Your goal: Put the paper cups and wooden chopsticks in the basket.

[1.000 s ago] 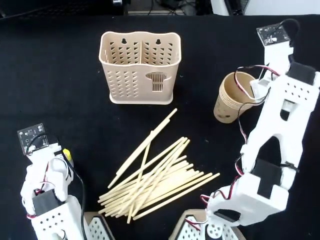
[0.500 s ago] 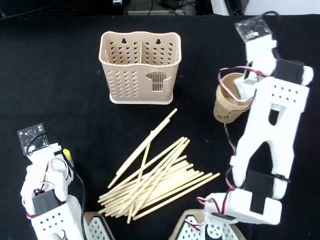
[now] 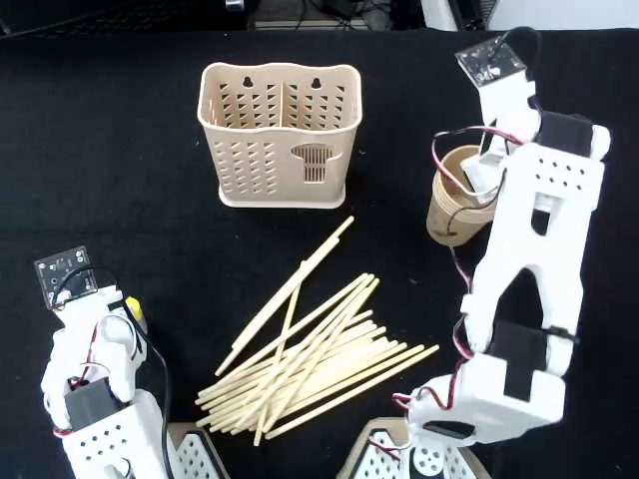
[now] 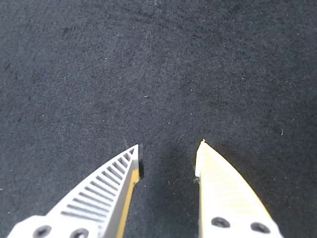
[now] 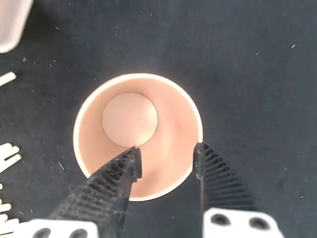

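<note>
My right gripper [image 5: 166, 152] hangs open over the paper cups [image 5: 130, 119], right of the basket [image 3: 250, 160]; chopsticks [image 3: 310, 354] lie heaped near centre, my left gripper [image 4: 168, 151] open above the surface [image 4: 148, 74], near left.

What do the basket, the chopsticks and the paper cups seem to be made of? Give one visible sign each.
Basket: probably moulded plastic, matt beige, with neat rows of slots in its walls. Chopsticks: likely bare wood, pale and unpainted. Paper cups: seemingly thin tan paper, matt, with a fine rim.
</note>
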{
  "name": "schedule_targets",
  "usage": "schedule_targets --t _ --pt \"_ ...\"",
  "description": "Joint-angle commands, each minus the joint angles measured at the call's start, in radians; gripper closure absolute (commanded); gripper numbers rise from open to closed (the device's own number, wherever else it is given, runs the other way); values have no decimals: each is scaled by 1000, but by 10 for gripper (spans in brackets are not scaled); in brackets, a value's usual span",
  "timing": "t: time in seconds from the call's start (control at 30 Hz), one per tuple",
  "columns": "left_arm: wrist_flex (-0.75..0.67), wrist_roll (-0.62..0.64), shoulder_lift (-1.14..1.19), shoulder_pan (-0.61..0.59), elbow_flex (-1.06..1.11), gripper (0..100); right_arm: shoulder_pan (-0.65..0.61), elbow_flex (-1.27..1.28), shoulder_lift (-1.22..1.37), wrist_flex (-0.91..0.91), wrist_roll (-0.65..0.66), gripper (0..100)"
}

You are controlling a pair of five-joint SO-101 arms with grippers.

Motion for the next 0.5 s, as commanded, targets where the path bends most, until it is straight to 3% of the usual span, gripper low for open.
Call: schedule_targets --t 0.0,0.23,0.47 --pt "-6 8 -6 -1 16 802 25 -111 18 -21 12 799" --pt "-6 8 -6 -1 16 803 63 -197 76 -14 15 740" --pt "-6 8 -6 -1 16 803 64 -194 150 -12 52 768"
